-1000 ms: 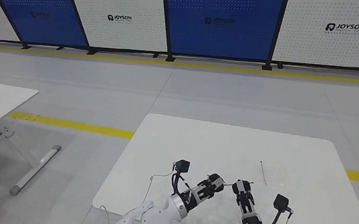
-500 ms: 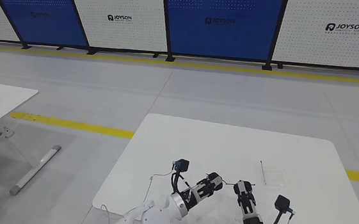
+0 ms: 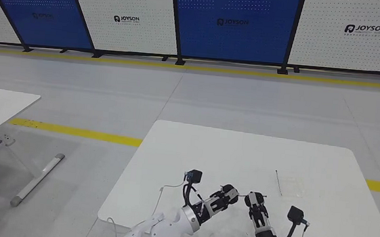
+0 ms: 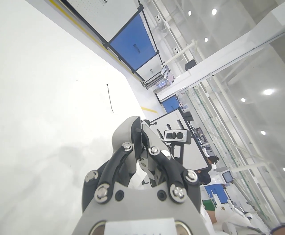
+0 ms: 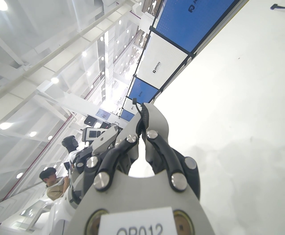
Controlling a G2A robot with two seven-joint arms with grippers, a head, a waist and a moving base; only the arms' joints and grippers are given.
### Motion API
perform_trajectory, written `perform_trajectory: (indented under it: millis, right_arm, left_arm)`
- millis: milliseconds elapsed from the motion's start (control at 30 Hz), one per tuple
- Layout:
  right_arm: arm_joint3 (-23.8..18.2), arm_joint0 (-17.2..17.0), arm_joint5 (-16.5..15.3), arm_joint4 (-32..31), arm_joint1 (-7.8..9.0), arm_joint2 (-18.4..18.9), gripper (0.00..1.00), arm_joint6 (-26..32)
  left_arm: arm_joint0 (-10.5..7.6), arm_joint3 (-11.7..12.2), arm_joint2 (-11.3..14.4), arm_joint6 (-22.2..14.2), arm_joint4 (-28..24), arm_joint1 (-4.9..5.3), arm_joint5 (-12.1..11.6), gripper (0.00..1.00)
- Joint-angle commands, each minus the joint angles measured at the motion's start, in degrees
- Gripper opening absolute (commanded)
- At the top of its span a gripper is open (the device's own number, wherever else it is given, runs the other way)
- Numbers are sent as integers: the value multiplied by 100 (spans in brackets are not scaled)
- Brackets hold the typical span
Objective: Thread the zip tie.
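Note:
A thin black zip tie (image 5: 135, 102) is held near its head in my right gripper (image 5: 143, 109), which is shut on it, the head sticking out past the fingertips. My left gripper (image 4: 140, 127) is also shut, with a small black end pinched between its pads. In the top view the left gripper (image 3: 229, 194) and the right gripper (image 3: 254, 197) hover close together over the front of the white table (image 3: 241, 157), tips facing each other, a fine black strand (image 3: 242, 193) between them.
A second black zip tie (image 3: 278, 183) lies flat on the table farther back right, also visible as the spare tie (image 4: 109, 98), next to a faint clear plastic sheet (image 3: 293, 185). The table's front edge runs beneath both arms.
The two grippers have drawn slightly closer together; the right one shifted a little toward the left one. Both stay shut.

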Motion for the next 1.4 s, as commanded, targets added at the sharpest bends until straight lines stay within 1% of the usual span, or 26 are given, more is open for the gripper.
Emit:
perform_trajectory:
  millis: [0, 67, 133, 267, 433, 467, 500, 567, 667, 700, 733, 767, 867, 900, 1033, 1133, 1367]
  right_arm:
    - [-10, -11, -19, 25, 3, 22, 0, 0]
    - [-19, -25, -34, 42, 7, 43, 0, 0]
    - [-24, -35, -39, 45, 9, 55, 0, -6]
    - [-31, -48, -46, 60, 11, 71, 0, -32]
    - [-51, -61, -52, 71, 14, 91, 0, -41]
    - [-54, -63, -53, 71, 15, 94, 0, -42]
    - [-56, -65, -53, 70, 15, 95, 0, -43]
    - [-61, -67, -50, 61, 16, 98, 0, -46]
    - [-74, -69, -38, 34, 17, 96, 0, -63]
    - [-78, -70, -30, 18, 17, 96, 0, -79]
    - [-85, -74, -19, -3, 16, 90, 0, -102]
    - [-90, -78, -13, -16, 15, 82, 0, -111]
    - [-108, -90, 2, -88, 14, 61, 0, -144]
    - [-110, -92, 8, -109, 14, 58, 0, -154]
    - [-121, -99, 33, -179, 13, 48, 0, -208]
    - [-124, -105, 33, -203, 12, 39, 0, -230]
    - [-127, -119, 53, -253, 9, 38, 0, -318]
  left_arm:
    - [5, 12, -15, 2, 20, 3, 32, 0]
    - [-1, 15, -18, -23, 99, 7, 113, 0]
    - [3, 15, -11, -6, 133, 7, 139, 0]
    - [3, 14, 7, 84, 254, 1, 226, 0]
    - [22, -28, 30, 195, 346, -7, 252, 3]
    - [29, -41, 30, 198, 355, -6, 254, 6]
    - [32, -51, 30, 200, 380, -5, 258, 14]
    - [47, -76, 35, 209, 418, -5, 268, 22]
    - [59, -95, 35, 230, 505, -3, 317, 30]
    - [57, -93, 29, 265, 577, -1, 360, 31]
    - [63, -99, 37, 341, 669, -4, 419, 30]
    - [70, -108, 56, 359, 675, -9, 431, 29]
    - [54, -101, 78, 361, 670, -18, 440, 28]
    - [54, -105, 89, 360, 680, -20, 442, 26]
    - [36, -90, 129, 353, 752, -29, 493, 25]
    - [12, -62, 166, 381, 775, -43, 524, 17]
    - [-25, -26, 215, 408, 828, -64, 602, 16]
